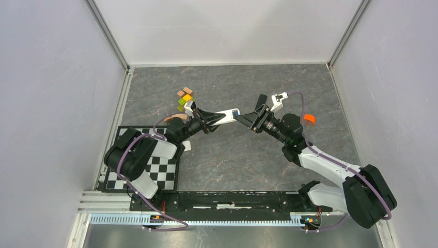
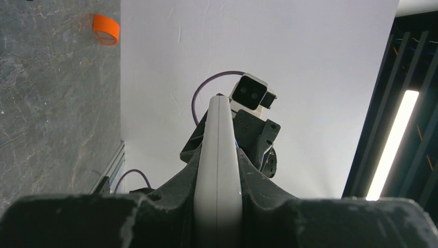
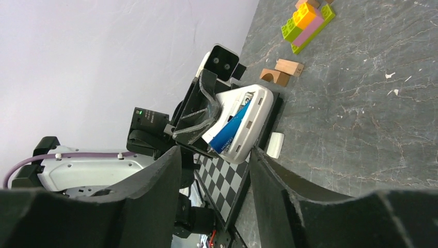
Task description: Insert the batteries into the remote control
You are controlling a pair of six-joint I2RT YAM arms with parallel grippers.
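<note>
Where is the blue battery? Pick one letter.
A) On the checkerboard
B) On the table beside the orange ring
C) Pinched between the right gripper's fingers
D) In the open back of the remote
D: the right wrist view shows the blue battery lying slantwise in the open back of the remote control, which the left gripper clamps.
</note>
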